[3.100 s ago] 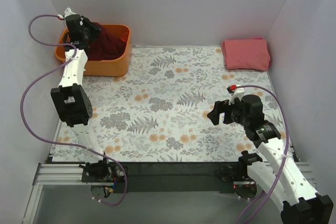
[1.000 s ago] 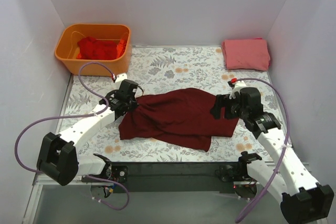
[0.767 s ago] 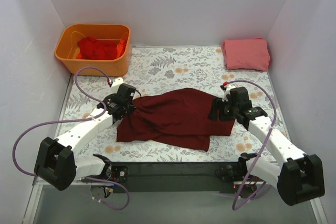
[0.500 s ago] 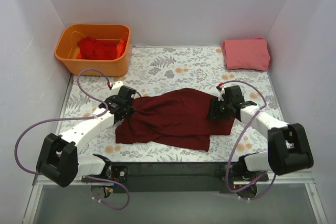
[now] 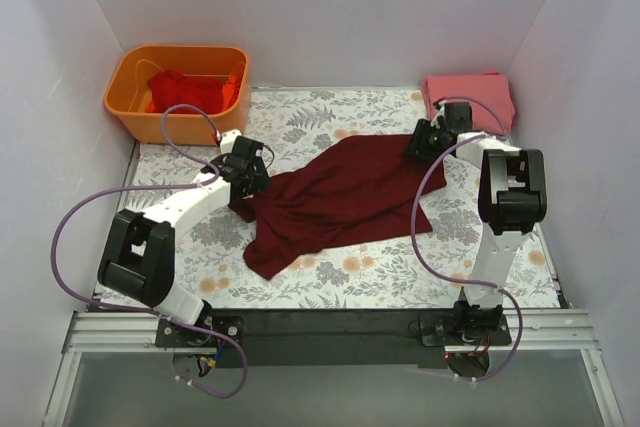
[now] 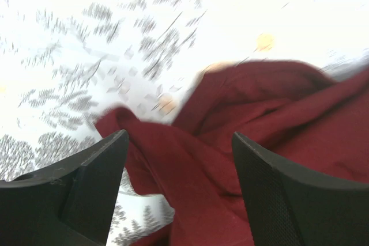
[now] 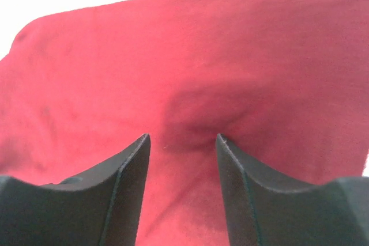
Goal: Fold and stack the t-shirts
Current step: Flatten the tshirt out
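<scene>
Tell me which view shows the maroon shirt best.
Top external: the whole maroon shirt shows, outline and all, lying rumpled across the table. Left wrist catches only a blurred, bunched edge of it. Right wrist is filled with close-up fabric, only part of the outline.

A lab test cell: white walls (image 5: 330, 7), arms on aluminium rail (image 5: 330, 332).
</scene>
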You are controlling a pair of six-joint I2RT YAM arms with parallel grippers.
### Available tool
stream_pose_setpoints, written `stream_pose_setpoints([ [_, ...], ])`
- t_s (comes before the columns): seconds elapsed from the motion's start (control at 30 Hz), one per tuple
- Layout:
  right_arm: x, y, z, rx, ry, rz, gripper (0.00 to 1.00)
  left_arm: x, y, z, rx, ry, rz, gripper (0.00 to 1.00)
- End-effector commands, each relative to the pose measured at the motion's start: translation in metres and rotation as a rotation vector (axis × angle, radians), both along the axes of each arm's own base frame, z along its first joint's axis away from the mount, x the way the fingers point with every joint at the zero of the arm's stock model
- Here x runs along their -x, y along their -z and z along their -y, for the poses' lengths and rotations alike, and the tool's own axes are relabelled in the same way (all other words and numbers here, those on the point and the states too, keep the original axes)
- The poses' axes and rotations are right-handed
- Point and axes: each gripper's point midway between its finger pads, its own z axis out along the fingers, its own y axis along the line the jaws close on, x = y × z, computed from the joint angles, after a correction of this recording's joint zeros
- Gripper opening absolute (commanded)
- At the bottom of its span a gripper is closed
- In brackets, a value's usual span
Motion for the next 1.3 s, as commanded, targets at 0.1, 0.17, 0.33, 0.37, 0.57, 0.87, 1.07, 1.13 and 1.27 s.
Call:
stream_pose_setpoints([
  [0.1, -0.057, -0.069, 0.021, 0.062, 0.072, 0.154, 0.62, -0.017, -0.067, 0.011, 0.089, 0.026, 0.136, 0.74],
  [0.17, -0.036, -0.090, 0.007, 0.105, 0.014, 0.196, 0.65, 0.000, -0.071, 0.008, 0.106, 0.035, 0.125, 0.75],
  [0.33, 0.046, -0.090, -0.037, 0.119, -0.150, 0.185, 0.68, 0.052, -0.050, 0.013, 0.180, 0.091, -0.020, 0.75],
  [0.37, 0.077, -0.082, -0.047, 0.119, -0.182, 0.164, 0.68, 0.070, -0.040, 0.012, 0.192, 0.098, -0.082, 0.75],
  [0.57, 0.155, -0.044, -0.024, 0.201, -0.116, 0.093, 0.64, 0.102, -0.027, 0.013, 0.253, 0.049, -0.154, 0.65],
  [0.87, 0.168, -0.015, -0.012, 0.193, -0.111, 0.017, 0.34, 0.106, -0.015, 0.014, 0.260, 0.037, -0.192, 0.60],
  [1.07, 0.158, -0.010, -0.012, 0.181, -0.098, -0.006, 0.30, 0.108, -0.010, 0.011, 0.258, 0.016, -0.184, 0.58],
  [1.13, 0.157, 0.002, -0.002, 0.180, -0.068, -0.041, 0.29, 0.107, -0.006, 0.012, 0.261, 0.008, -0.185, 0.58],
  [1.27, 0.174, 0.026, 0.025, 0.173, 0.016, -0.128, 0.28, 0.101, -0.004, 0.009, 0.249, -0.020, -0.157, 0.58],
])
